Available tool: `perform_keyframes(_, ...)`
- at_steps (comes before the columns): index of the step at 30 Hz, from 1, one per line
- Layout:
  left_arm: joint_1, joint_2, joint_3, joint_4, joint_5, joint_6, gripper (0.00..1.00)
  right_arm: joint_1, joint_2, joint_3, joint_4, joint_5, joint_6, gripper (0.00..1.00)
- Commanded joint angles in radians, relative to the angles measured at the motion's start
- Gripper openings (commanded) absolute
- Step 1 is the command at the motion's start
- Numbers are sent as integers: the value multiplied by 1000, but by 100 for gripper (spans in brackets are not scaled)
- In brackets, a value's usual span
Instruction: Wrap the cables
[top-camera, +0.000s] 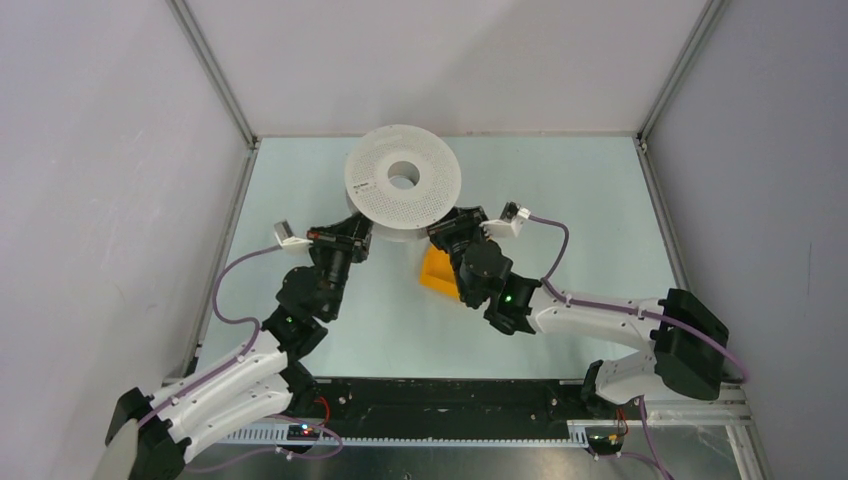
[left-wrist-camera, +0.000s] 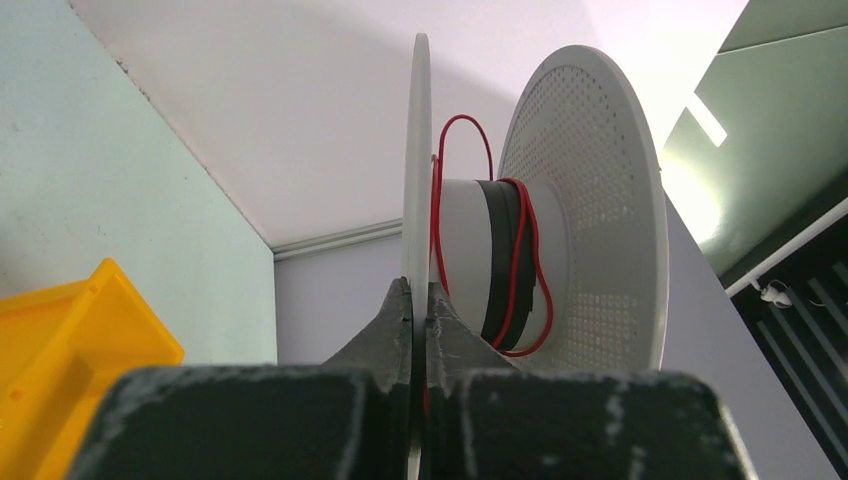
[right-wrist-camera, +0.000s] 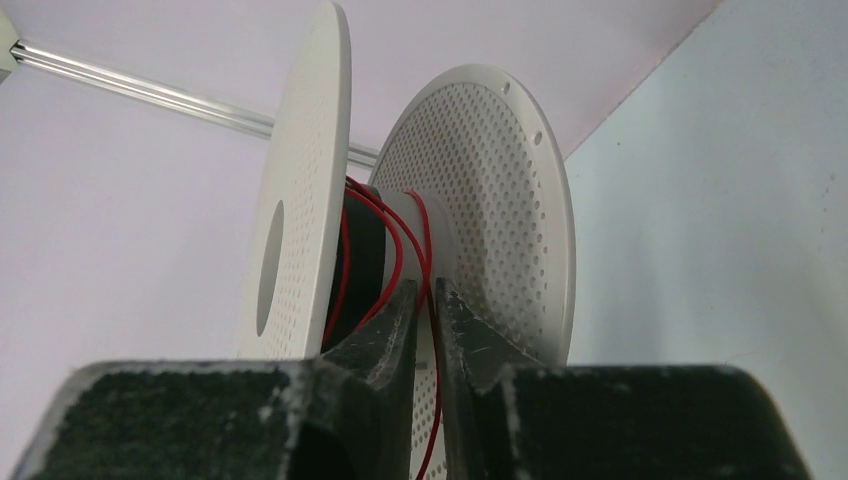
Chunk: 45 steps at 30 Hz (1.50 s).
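The white perforated spool (top-camera: 402, 180) is held off the table between both grippers. My left gripper (top-camera: 352, 236) is shut on the edge of one spool flange; in the left wrist view (left-wrist-camera: 420, 295) the thin white disc runs between the fingers. The thin red cable (left-wrist-camera: 515, 262) loops loosely round the spool's core (left-wrist-camera: 465, 250) over a black band. My right gripper (top-camera: 452, 236) sits at the spool's other side. In the right wrist view (right-wrist-camera: 428, 292) its jaws are slightly open around the red cable (right-wrist-camera: 392, 250), which passes down between them in front of the spool (right-wrist-camera: 490, 200).
A yellow bin (top-camera: 438, 272) lies on the table under the right wrist and shows at the lower left of the left wrist view (left-wrist-camera: 60, 350). Grey walls with metal frame posts (top-camera: 215, 75) enclose the table on three sides.
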Motion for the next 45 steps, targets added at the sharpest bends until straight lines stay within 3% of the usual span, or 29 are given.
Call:
perform_keyframes(1, -26, -53, 16, 192, 58, -70, 0, 17, -18, -32, -68, 16, -44, 19)
perform_keyframes(10, -22, -53, 15, 192, 57, -63, 0, 24, -107, -89, -3, -35, -254, 22)
perform_keyframes(31, -10, -53, 21, 192, 66, -51, 0, 24, -230, -123, -106, -80, -380, 30)
perform_keyframes(37, -6, -62, 12, 192, 74, -43, 0, 12, -366, -179, -89, -246, -603, 35)
perform_keyframes(45, -1, -64, 13, 192, 87, -47, 0, -61, -501, -184, -259, -543, -766, 34)
